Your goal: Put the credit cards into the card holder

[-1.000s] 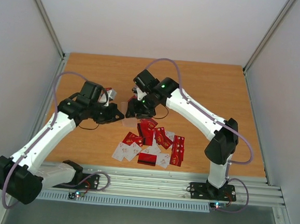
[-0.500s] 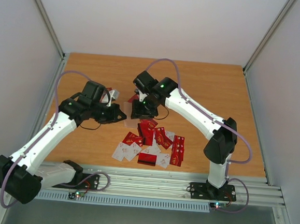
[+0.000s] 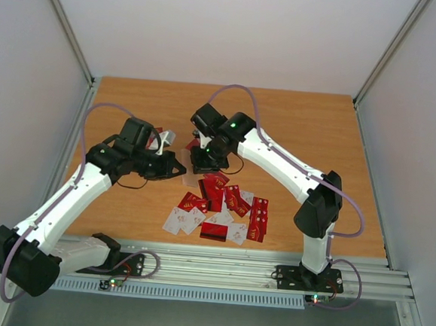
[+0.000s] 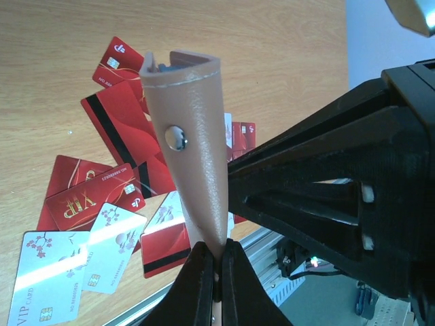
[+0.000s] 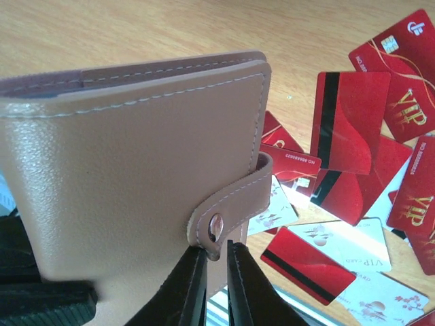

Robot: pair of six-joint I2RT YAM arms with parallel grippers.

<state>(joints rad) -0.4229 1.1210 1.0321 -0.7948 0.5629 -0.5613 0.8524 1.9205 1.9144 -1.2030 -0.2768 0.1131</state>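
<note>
card holder (image 5: pixel 136 170): held up off the desk (image 3: pixel 303 132) between the two arms, over the far left edge of the card heap; tan grained leather, pale stitching, rounded corners, strap (image 5: pixel 231 197) with a metal snap.
left gripper (image 4: pixel 216 248): pressed together on the holder's lower edge.
right gripper (image 5: pixel 216 252): closing on the holder at the end of the strap.
credit cards (image 3: pixel 222 209): glossy red and pale rectangles, overlapping flat on the desk, near the front rail (image 3: pixel 270 265).
room: a broad stretch of orange-brown wood grain runs behind and to the right of the arms, up to the white walls (image 3: pixel 213 34).
</note>
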